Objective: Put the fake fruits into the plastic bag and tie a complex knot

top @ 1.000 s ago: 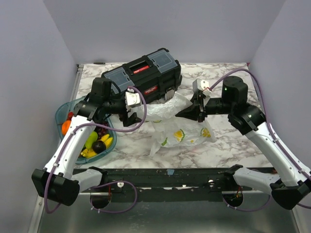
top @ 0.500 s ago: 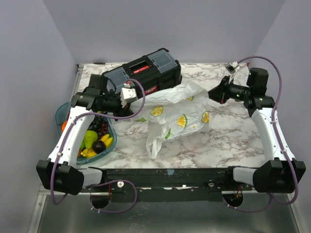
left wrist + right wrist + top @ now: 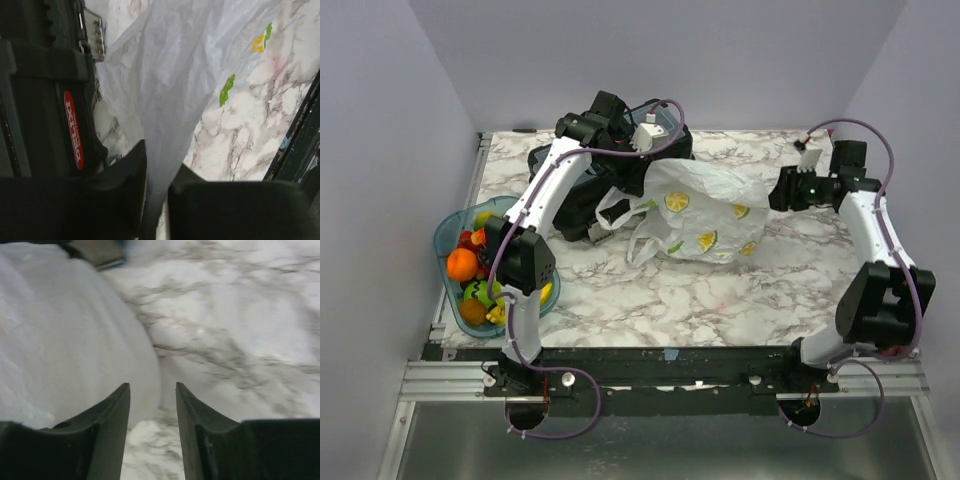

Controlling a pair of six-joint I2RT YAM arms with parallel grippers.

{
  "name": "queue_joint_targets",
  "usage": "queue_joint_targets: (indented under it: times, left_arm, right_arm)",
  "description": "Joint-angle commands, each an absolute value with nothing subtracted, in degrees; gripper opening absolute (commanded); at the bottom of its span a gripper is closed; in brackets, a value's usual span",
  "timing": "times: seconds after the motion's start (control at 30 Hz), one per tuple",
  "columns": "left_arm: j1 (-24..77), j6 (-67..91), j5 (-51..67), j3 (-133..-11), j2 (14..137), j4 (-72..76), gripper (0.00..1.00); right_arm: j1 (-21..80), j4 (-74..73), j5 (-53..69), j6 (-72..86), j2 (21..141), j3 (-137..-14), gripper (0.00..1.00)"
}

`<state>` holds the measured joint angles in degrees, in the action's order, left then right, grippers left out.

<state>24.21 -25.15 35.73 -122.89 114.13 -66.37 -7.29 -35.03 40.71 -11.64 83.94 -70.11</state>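
**Bag opening, one side released.** The left pincer (image 3: 156, 197) is clamped on a gathered fold of the plastic bag (image 3: 705, 210). The film runs out from between its fingers and hangs ahead of and below it, and the black toolbox (image 3: 45, 100) lies close on its left. The right pincer (image 3: 152, 390) stands with its jaws parted and grips nothing. The bag's rounded edge lies just ahead of its left finger, and bare marble table (image 3: 740, 290) shows ahead of its right finger.

**Change from the earlier frames.** Half a second ago the bag was stretched between the two pincers. Now the left arm has swung across over the toolbox, moving its corner of the bag. The bag has billowed and shifted towards the right pincer, which has let go of it. A second ago the pincers were apart, the left one at the left end of the bag.

**Meaning for the task.** The bag appears to be held up by one side only, so its mouth is probably not yet spread for loading. The fake fruits (image 3: 470, 275) lie in the teal tray (image 3: 445, 235), well apart from both pincers and to the left of the left one. None is in the bag, and no knot has been begun.
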Motion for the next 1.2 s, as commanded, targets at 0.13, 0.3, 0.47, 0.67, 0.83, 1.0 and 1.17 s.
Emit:
queue_joint_targets:
  times: [0.13, 0.3, 0.47, 0.67, 0.83, 1.0, 1.17]
  left_arm:
    - [21.75, -19.68, 24.1, -121.88, 106.03, -64.15, 0.96]
    - [18.88, -20.45, 27.37, -103.02, 88.15, -46.74, 0.98]
    - [24.14, -31.25, 33.79, -83.04, 73.76, -41.11, 0.98]
    - [37.86, -29.23, 33.89, -64.62, 68.63, -30.9, 0.98]
    - [44.98, -23.66, 21.61, -56.89, 73.83, -16.07, 0.98]
    - [45.6, -21.86, 14.93, -62.4, 86.64, -14.61, 0.98]
    - [46.68, -23.53, 15.93, -64.71, 94.47, -14.73, 0.98]
  right_arm:
    - [-22.0, -49.6, 38.57, -19.89, 96.9, -83.5, 0.8]
    - [-22.73, -56.41, 42.49, -27.43, 90.25, -74.25, 0.89]
    - [-22.59, -57.69, 51.47, -32.06, 84.27, -65.83, 0.91]
    - [-16.82, -40.19, 53.11, -22.41, 87.53, -62.8, 0.96]
    - [-11.46, -29.8, 50.38, -18.2, 90.99, -62.08, 0.97]
    - [-10.03, -21.83, 48.05, -14.6, 92.48, -59.89, 0.98]
    - [-9.7, -19.74, 48.95, -12.63, 94.33, -59.75, 0.87]
